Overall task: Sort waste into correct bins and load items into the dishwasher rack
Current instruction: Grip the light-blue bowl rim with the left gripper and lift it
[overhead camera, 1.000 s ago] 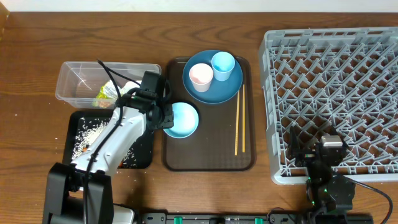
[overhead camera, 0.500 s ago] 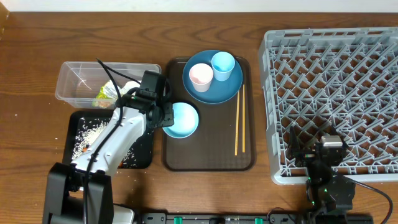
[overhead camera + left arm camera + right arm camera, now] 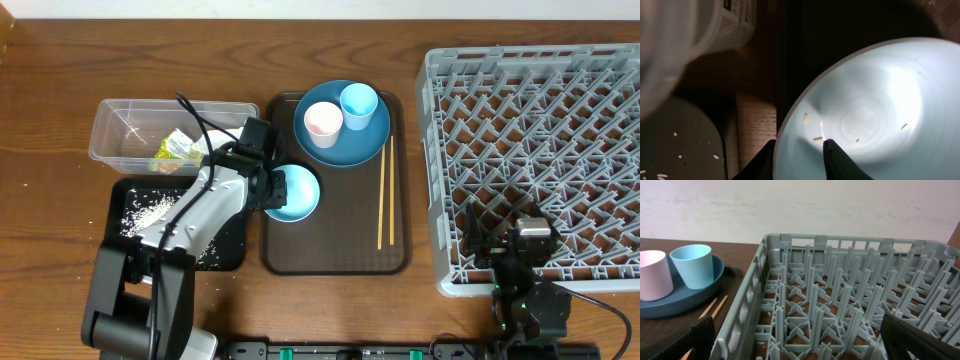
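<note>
The light-blue bowl point(image 3: 297, 195) point(image 3: 875, 105) sits at the left of the brown tray point(image 3: 340, 250), with a few rice grains point(image 3: 817, 139) inside. My left gripper point(image 3: 268, 190) point(image 3: 799, 145) is partly open around its left rim, one finger outside and one inside. Yellow-green and white wrappers point(image 3: 178, 148) lie in the clear tub point(image 3: 125, 130). Rice crumbs point(image 3: 145, 208) cover the black tray point(image 3: 232, 250). The dark-blue plate point(image 3: 345, 150) carries the white-pink cup point(image 3: 323, 123) and the light-blue cup point(image 3: 359, 104). The chopsticks point(image 3: 385, 190) lie beside it. My right gripper point(image 3: 510, 240) point(image 3: 810, 340) hangs open over the front of the grey rack point(image 3: 540, 120).
The tub and black tray stand left of the brown tray, close to my left arm. The wood is bare near the table's left edge point(image 3: 30, 185). The rack's upright pegs point(image 3: 840, 295) fill the space ahead of my right gripper.
My left arm has shifted slightly right and turned, and its jaws have narrowed around the bowl's rim. The right arm has not moved.
</note>
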Robot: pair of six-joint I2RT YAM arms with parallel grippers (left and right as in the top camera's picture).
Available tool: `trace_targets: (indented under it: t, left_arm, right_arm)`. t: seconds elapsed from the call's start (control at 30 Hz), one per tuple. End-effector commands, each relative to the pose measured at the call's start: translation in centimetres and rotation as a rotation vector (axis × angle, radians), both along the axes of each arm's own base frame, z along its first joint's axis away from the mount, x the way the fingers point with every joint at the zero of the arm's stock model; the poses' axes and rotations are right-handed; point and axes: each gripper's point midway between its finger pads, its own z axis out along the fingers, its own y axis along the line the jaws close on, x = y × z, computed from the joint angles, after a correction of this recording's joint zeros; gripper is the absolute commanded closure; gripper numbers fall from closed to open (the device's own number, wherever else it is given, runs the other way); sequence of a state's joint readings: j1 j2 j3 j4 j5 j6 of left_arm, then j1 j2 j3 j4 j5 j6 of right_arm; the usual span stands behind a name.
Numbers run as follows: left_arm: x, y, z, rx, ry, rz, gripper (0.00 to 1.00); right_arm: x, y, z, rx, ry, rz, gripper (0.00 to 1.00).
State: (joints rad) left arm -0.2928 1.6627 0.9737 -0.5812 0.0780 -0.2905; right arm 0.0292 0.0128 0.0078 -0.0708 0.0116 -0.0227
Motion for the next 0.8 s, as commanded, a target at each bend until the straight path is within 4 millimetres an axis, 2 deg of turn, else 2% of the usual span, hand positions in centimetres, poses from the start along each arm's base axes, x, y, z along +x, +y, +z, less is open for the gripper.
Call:
trace_targets:
  t: [0.0, 0.07, 0.17, 0.2, 0.33, 0.5, 0.77]
  left_arm:
    - [-0.2, 0.2, -0.3, 0.013, 0.007, 0.003, 0.72]
    - [-0.2, 0.2, -0.3, 0.013, 0.007, 0.003, 0.79]
    - [-0.2, 0.2, -0.3, 0.013, 0.007, 0.003, 0.81]
    - [-0.2, 0.2, -0.3, 0.013, 0.007, 0.003, 0.85]
    - [-0.3, 0.1, -0.3, 0.008, 0.009, 0.002, 0.85]
    - [-0.7, -1.1, -0.2, -0.061, 0.03, -0.015, 0.85]
    - [-1.0, -2.0, -0.4, -0.054, 0.034, -0.045, 0.85]
  right_arm:
    - [0.0, -0.1, -0.1, -0.008, 0.002, -0.002, 0.01]
    - [0.0, -0.1, -0.1, -0.008, 0.002, -0.002, 0.01]
    - [0.0, -0.1, -0.1, -0.008, 0.002, -0.002, 0.01]
    - [0.0, -0.1, -0.1, -0.008, 0.002, -0.002, 0.01]
    - [0.0, -0.1, -0.1, -0.008, 0.002, -0.002, 0.01]
    - [0.0, -0.1, -0.1, -0.008, 0.002, -0.002, 0.01]
    - [0.0, -0.1, -0.1, -0.008, 0.002, -0.002, 0.01]
